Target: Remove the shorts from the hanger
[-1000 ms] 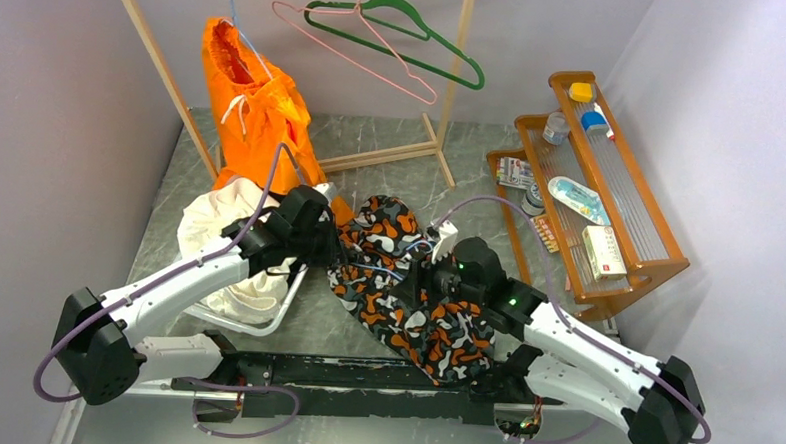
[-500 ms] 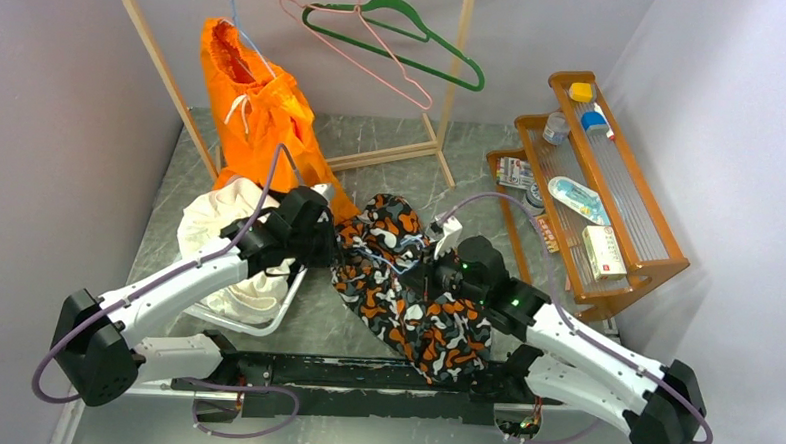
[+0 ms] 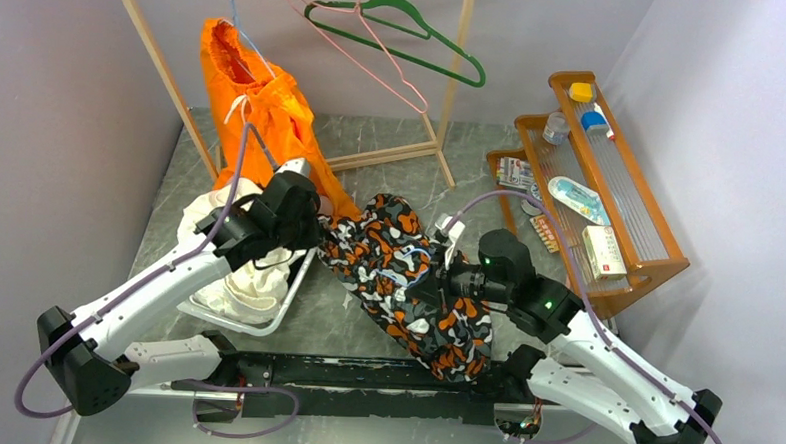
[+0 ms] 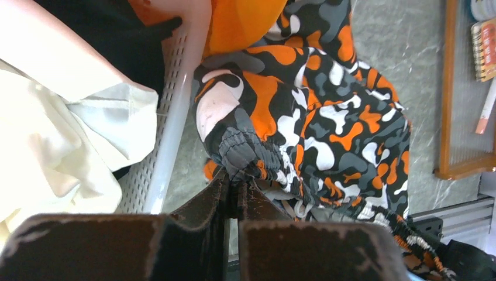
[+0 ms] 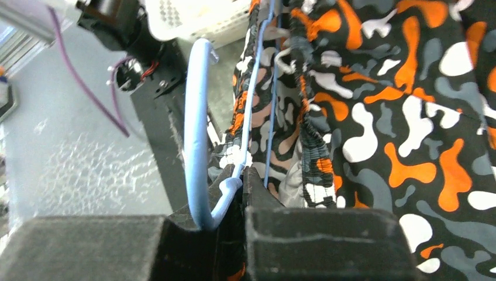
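Camouflage shorts (image 3: pixel 387 267): judged soft, light, limp cloth, the gathered elastic waistband (image 4: pixel 245 149) the best hold; draping over the bench (image 3: pixel 392 147) between both tools. Left tool (image 4: pixel 231 175) is clamping the waistband; right tool (image 5: pixel 240 178) is clamping the blue hanger (image 5: pixel 194 117). Orange shorts (image 3: pixel 258 116) are hanging beyond the left tool.

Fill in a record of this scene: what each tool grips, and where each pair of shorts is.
left tool: shut on the waistband of the camo shorts
right tool: shut on the blue hanger, near its hook
camo shorts: between the two tools, hanger wire in the waist opening
orange shorts: hanging on the rack, back left
basket: left of the camo shorts, holds white cloth
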Available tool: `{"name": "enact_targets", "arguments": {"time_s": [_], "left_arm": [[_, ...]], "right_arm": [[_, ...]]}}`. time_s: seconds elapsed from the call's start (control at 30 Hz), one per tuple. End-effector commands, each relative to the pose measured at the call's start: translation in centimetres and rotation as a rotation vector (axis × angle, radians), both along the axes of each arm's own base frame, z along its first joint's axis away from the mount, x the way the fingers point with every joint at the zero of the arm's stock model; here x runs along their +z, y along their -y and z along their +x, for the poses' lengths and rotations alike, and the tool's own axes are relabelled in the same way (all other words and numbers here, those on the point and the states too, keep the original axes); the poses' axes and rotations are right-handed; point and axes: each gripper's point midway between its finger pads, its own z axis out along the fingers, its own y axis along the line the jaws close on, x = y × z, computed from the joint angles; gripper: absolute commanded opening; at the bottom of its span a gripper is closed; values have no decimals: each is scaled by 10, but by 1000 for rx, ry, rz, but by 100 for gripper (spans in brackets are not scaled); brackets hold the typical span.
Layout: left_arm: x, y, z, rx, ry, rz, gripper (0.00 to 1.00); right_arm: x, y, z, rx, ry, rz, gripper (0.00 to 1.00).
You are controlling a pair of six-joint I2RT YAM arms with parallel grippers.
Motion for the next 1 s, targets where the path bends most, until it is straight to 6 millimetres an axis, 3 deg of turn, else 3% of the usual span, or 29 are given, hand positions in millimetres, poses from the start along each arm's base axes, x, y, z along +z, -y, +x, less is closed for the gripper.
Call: {"name": "enact_targets", "arguments": {"time_s": [0.0,0.23,0.47,0.73,0.83,0.97], "left_arm": [[19,-23,15,77,73,60,7],[-5,-36,5,144,-10,95,7],[-12,-23,-10,93,0,-41,8],[1,19,-11,-146,46,-125,15],[3,38,-21,-229,48,-159,25],[3,53,-32,-249,50,-150,58]], "right_arm": [[2,4,-39,196,-73,-35,0],[45,14,-22,91,205,126,0],[42,20,-20,73,270,135,0],[31,43,62,-442,212,76,0],[23,48,78,-562,161,82,0],[11,32,77,-512,119,87,0]]}}
